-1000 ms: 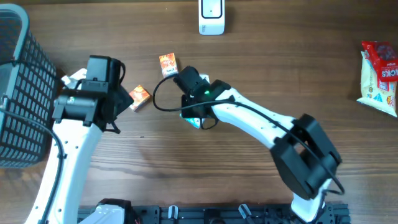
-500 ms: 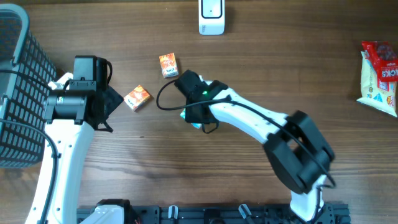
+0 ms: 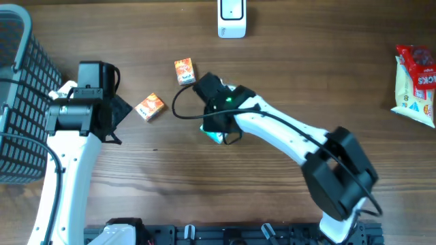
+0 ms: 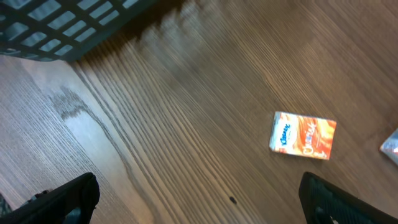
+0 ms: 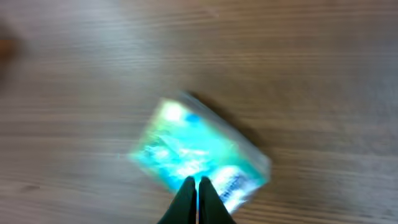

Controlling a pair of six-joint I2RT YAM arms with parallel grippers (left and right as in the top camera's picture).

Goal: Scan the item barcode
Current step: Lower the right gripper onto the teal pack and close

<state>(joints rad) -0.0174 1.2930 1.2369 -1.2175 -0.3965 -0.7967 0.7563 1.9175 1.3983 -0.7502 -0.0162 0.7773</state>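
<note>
A teal packet [image 3: 215, 135] lies flat on the wood table, blurred in the right wrist view [image 5: 186, 149]. My right gripper [image 5: 196, 182] is shut, its two tips pressed together right over the packet's near edge; whether they pinch the wrapper is unclear. A white scanner [image 3: 231, 18] stands at the far edge. Two orange tissue packs rest on the table, one [image 3: 150, 107] near my left arm and one [image 3: 184, 71] further back. My left gripper [image 4: 199, 208] hangs open above bare wood, with the nearer orange pack [image 4: 303, 135] ahead to its right.
A dark wire basket [image 3: 20, 102] fills the left side, and its rim [image 4: 56, 25] shows at the top of the left wrist view. A red snack bag [image 3: 417, 78] lies at the right edge.
My left arm pulled back to the left, away from the nearer orange pack, then held still. The right arm shifted slightly over the teal packet, fingers staying shut.
</note>
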